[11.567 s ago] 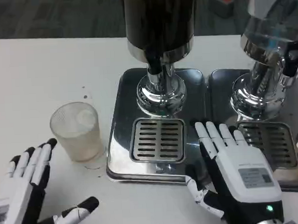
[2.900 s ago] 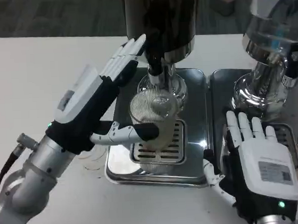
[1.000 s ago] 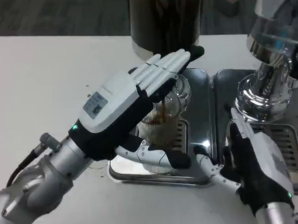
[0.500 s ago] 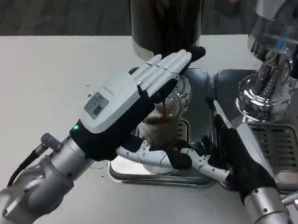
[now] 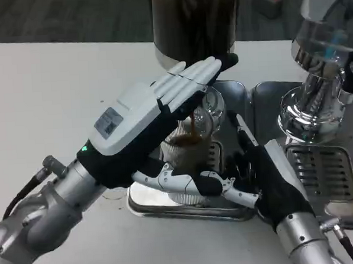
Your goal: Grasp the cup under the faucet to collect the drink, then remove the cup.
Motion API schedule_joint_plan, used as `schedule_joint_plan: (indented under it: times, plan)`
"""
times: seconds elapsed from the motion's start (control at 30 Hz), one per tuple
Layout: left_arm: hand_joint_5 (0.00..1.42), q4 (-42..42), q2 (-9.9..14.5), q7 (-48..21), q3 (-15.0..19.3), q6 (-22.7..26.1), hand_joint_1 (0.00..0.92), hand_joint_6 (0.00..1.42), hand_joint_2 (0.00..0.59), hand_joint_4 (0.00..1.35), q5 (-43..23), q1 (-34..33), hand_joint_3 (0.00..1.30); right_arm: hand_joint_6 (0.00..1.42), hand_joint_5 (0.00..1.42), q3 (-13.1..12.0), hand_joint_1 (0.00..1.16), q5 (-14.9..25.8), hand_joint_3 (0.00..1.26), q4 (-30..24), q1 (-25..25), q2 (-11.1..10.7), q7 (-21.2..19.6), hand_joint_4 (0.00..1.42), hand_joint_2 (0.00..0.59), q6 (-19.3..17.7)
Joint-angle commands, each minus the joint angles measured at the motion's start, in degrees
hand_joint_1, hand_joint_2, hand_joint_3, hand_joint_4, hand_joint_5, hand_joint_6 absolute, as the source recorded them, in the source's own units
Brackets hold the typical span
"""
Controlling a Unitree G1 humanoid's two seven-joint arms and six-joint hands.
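Since the frame half a second earlier, the right hand (image 5: pixel 267 174) has moved left, now edge-up just beside the cup (image 5: pixel 189 152), fingers extended and apart, holding nothing. The left hand (image 5: pixel 144 131) remains open at the cup, thumb across its front. The cup stands on the drip tray (image 5: pixel 228 105) grate under the dark dispenser (image 5: pixel 194 18), with brown drink inside.

Left robot hand (image 5: pixel 143 125) covers most of the cup (image 5: pixel 192 144); grip contact not visible. Faucet spout hidden behind its fingers. Dark dispenser (image 5: pixel 195 18) cut off by top edge.
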Motion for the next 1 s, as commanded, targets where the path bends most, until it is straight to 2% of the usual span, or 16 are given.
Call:
schedule_joint_plan:
  times: [0.03, 0.37, 0.57, 0.83, 1.0]
  plan:
    - [0.08, 0.72, 0.89, -1.39, -0.52, 0.35, 0.000, 0.04, 0.076, 0.00, 0.30, 0.26, 0.00, 0.00, 0.00, 0.25, 0.69, 0.90, 0.00, 2.87, -2.01, 0.41, 0.69, 0.00, 0.255, -2.24]
    - [0.08, 0.29, 0.94, -2.12, -0.11, 0.73, 0.000, 0.05, 0.086, 0.00, -1.93, 0.71, 0.00, 0.00, 0.00, 0.04, 0.70, 1.67, 0.00, 5.86, -3.30, 0.85, 0.54, 0.00, 0.254, -4.06]
    - [0.08, -3.06, 1.30, -0.89, 3.64, 1.96, 0.000, 0.03, 0.089, 0.00, -4.18, 2.59, 0.00, 0.00, 0.00, -0.12, 0.70, 1.85, 0.00, 5.91, -3.08, 0.99, 0.64, 0.00, 0.254, -4.49]
    - [0.08, -6.15, 2.69, -0.98, 10.73, 3.68, 0.000, 0.03, 0.103, 0.00, -9.21, 6.92, 0.00, 0.00, 0.00, -0.12, 0.71, 1.97, 0.00, 6.17, -3.19, 1.32, 0.55, 0.00, 0.254, -5.42]
    - [0.08, -5.31, 3.38, -1.06, 14.19, 4.68, 0.000, 0.02, 0.108, 0.00, -11.64, 10.69, 0.00, 0.00, 0.00, -0.30, 0.71, 2.21, 0.00, 6.89, -3.58, 1.55, 0.54, 0.00, 0.254, -6.14]
